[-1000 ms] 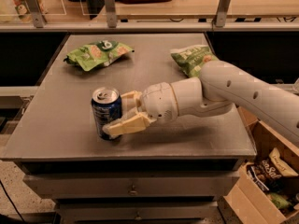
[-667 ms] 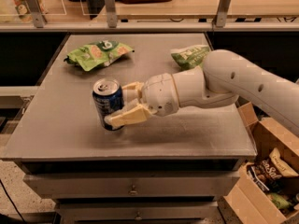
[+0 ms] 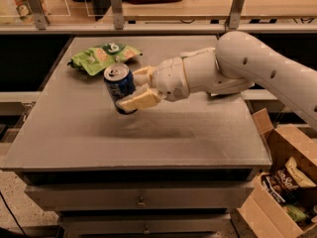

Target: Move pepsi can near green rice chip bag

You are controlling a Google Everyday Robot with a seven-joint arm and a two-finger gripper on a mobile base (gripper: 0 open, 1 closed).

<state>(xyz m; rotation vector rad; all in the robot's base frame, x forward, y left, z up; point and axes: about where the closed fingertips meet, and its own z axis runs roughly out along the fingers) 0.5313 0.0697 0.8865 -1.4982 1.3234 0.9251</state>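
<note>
Currently, nearest the camera, a cardboard box (image 3: 277,148) of snack packets is sitting on the floor off the right front corner of the table (image 3: 74,143), taking no part. Further in, over the table's middle-left, the gripper (image 3: 131,88) is clamping the pepsi can (image 3: 119,83) from its right, one tan finger lying across the can's front. The can is tipping slightly and seems to be hanging clear of the surface, though the dim shadow beneath makes the gap hard to judge. Beyond it, toward the far left, the green rice chip bag (image 3: 99,58) is lying flat, just past the can. I am judging this to be the carry step, nearly complete. The next move is calling for righting the can, lowering it onto bare table just in front of the bag, then letting go.
</note>
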